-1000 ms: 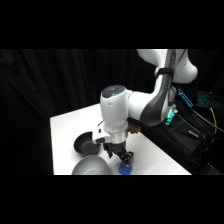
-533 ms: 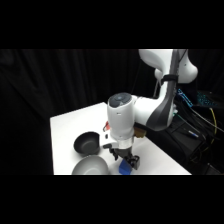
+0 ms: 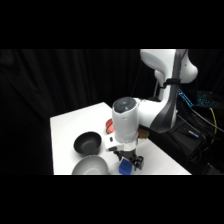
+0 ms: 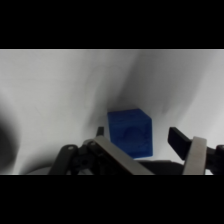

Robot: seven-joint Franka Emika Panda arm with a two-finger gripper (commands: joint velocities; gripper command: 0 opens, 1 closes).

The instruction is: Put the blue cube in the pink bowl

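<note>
while i watch from the side camera, i see the gripper (image 3: 128, 163) down low at the near edge of the white surface (image 3: 70, 125), right over the blue cube (image 3: 125, 167). the cube sits on the surface, and most of it shows, its top too, between the black fingers there.

from the wrist camera the blue cube (image 4: 130, 132) stands between the gripper's (image 4: 135, 137) two fingers — one finger (image 4: 99, 132) just at its left face, the other finger (image 4: 180, 141) off to its right with a strip of white surface showing between them. so the fingers are spread apart around the cube, not clamped on it; whether the left one touches it i cannot tell.

the pink bowl (image 3: 108, 125) lies behind the arm's white wrist, only a sliver of its rim showing, well apart from the cube. a black bowl (image 3: 88, 143) sits left of the gripper, and a grey bowl (image 3: 90, 166) lies just in front of that at the near edge — close beside the cube on its left.
</note>
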